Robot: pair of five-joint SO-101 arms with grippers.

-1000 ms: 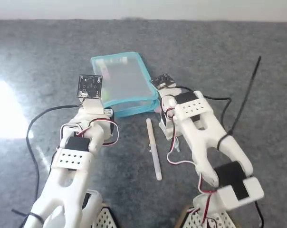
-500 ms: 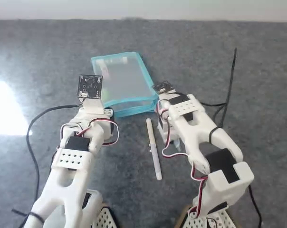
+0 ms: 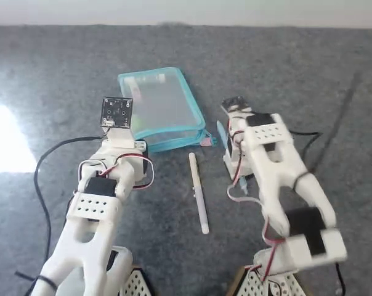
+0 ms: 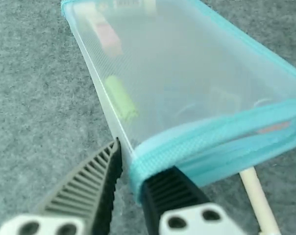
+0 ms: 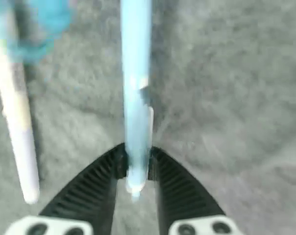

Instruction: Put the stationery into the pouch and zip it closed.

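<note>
Left claw (image 4: 131,164) clamped on pouch (image 4: 187,88) rim; right claw (image 5: 136,156) clamped on blue pen (image 5: 135,73); pouch contents indistinct.

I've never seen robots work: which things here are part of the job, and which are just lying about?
Part of the job: pouch, gripped by the left gripper; blue pen, in the right gripper; white pen, lying beside the pouch.
Just lying about: black cable on the table.
</note>
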